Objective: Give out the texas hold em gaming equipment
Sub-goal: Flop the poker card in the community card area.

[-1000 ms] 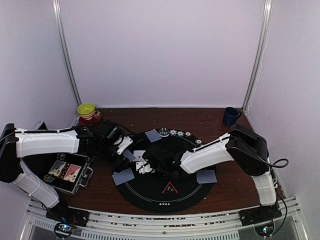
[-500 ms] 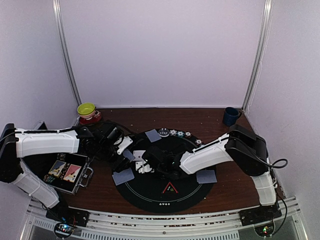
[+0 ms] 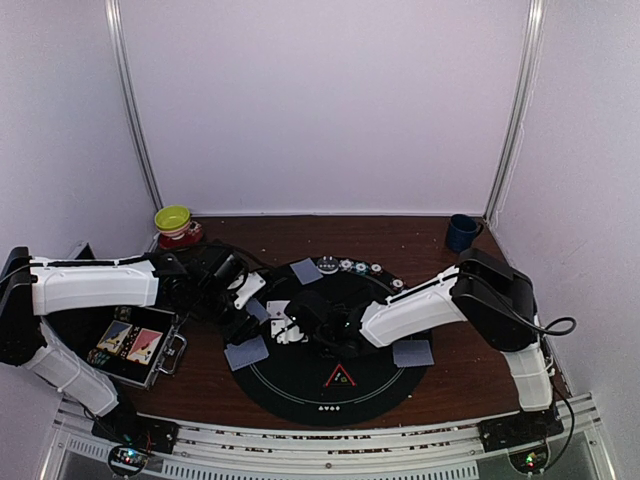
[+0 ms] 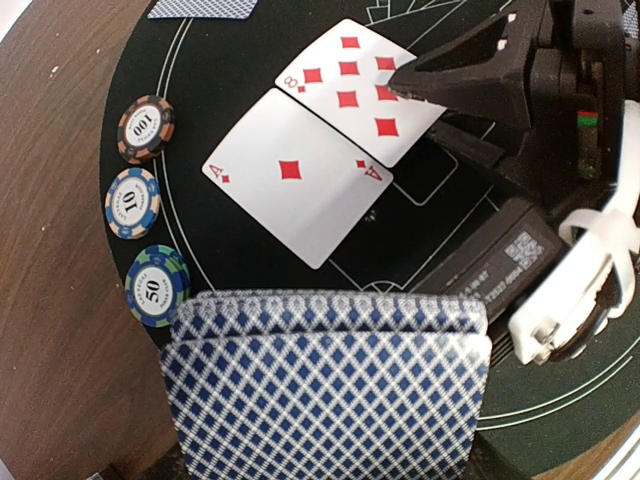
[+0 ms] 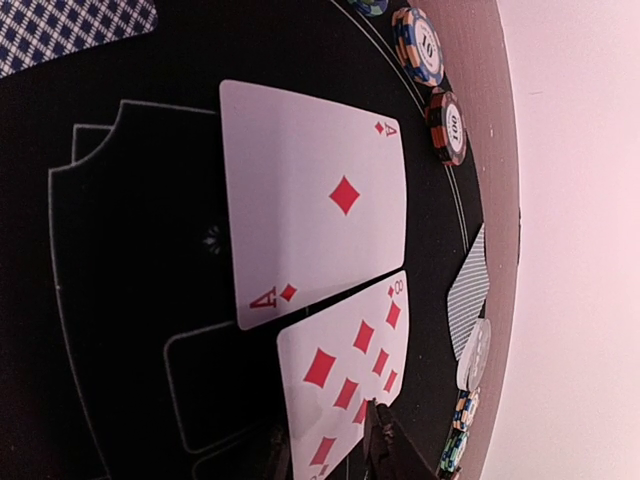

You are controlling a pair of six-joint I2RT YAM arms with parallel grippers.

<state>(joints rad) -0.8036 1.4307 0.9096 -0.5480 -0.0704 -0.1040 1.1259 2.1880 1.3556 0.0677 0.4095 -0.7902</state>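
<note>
**Left gripper holds deck, right gripper tip on the eight**

- The card stack (image 4: 330, 390) of blue-checked backs, slightly fanned, is grasped in the left gripper (image 3: 243, 318). The stack hides the fingers in the left wrist view.
- The ace of diamonds (image 4: 297, 190) lies face-up on the black mat (image 4: 250, 270), just ahead of that stack.
- The eight of diamonds (image 4: 350, 85) lies face-up beyond the ace, and a narrow strip of mat shows between the two cards' edges.
- The right gripper (image 5: 326, 430) is at the eight's far end. One of its fingertips (image 5: 376, 435) rests on or over the card face, and the jaws sit a little apart around the card's end. I cannot tell whether it is pinching the card or released.
- Three poker chips marked 100 (image 4: 146, 128), 10 (image 4: 133, 202) and 50 (image 4: 158, 287) sit in a row along the mat edge, left of the ace and ahead-left of the stack.
- The top view shows a single face-down card (image 3: 246, 352) on the near side of the left gripper, straddling the mat edge and the desk (image 3: 200, 385).
- Another face-down card (image 3: 306, 270) lies beyond the right gripper.
- The red triangle marker (image 3: 340, 376) is on the mat, on the near side of the right gripper and well apart from it.
</note>
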